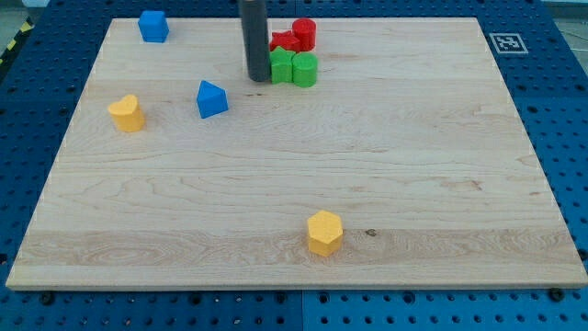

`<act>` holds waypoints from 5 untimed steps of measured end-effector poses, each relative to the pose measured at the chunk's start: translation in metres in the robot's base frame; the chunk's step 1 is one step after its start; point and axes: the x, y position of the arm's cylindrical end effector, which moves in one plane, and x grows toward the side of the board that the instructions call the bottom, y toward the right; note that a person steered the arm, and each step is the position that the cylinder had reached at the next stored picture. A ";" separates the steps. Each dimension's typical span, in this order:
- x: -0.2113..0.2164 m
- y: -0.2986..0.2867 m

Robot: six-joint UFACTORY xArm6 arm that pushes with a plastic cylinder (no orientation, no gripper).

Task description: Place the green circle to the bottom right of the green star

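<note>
The green star [281, 65] lies near the view's top centre, partly hidden by my rod. The green circle [305, 69] sits right beside it on the view's right, touching it. My tip [258, 77] rests on the board just left of the green star, close to touching it. A red star [283, 40] and a red circle [304, 33] sit just above the green pair.
A blue block [153, 26] sits at the top left. A blue triangle-like block [211, 98] and a yellow heart-like block [127, 113] lie at the left. A yellow hexagon [324, 232] sits near the bottom centre. The wooden board [413, 165] lies on a blue perforated table.
</note>
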 end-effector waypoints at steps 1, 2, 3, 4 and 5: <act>0.002 0.011; 0.012 0.005; 0.032 0.025; 0.032 0.083; 0.021 0.142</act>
